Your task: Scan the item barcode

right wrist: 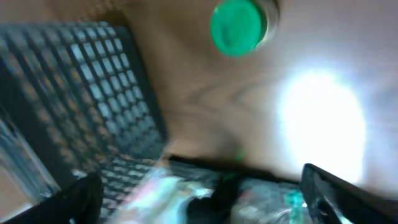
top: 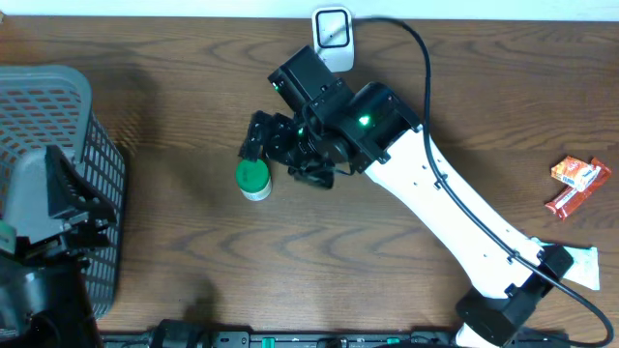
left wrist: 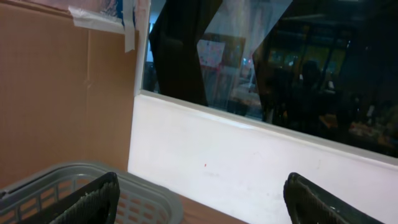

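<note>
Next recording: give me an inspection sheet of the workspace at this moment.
Surface: wooden table, brown.
Job's things: green-capped bottle beside the right claw, not gripped; white scanner at the far edge.
Clutter: grey basket at left; snack packets at right.
Grippers: left claw open, empty, over the basket; right claw open, empty.
Cables: black cable arcs from beside the scanner toward the near edge.
Surroundings: cardboard, dark window.

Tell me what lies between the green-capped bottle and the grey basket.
Nothing. In the overhead view, only bare table separates the green-capped bottle from the grey basket.
</note>
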`<state>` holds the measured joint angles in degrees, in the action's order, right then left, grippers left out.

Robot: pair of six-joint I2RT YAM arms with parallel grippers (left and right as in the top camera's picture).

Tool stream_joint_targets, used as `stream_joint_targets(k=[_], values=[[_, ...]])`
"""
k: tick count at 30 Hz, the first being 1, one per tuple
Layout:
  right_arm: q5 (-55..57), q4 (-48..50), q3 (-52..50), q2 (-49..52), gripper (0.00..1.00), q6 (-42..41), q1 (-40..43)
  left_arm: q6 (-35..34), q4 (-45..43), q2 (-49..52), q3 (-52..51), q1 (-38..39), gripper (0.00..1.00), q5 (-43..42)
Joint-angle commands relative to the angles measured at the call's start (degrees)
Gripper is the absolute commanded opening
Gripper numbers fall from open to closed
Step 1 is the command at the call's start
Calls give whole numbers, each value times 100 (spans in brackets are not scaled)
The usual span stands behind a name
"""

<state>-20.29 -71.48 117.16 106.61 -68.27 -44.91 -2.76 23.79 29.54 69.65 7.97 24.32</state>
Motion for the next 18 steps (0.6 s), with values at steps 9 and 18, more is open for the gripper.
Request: stream_joint_targets(k=[9,18], values=[[-577,1191,37,1563,86,-4450,-57,52,-9,-131,-31,-28,84,35],[-334,1060,37,2006,85,-4927,-125,55,0,-131,-31,-28,84,35]])
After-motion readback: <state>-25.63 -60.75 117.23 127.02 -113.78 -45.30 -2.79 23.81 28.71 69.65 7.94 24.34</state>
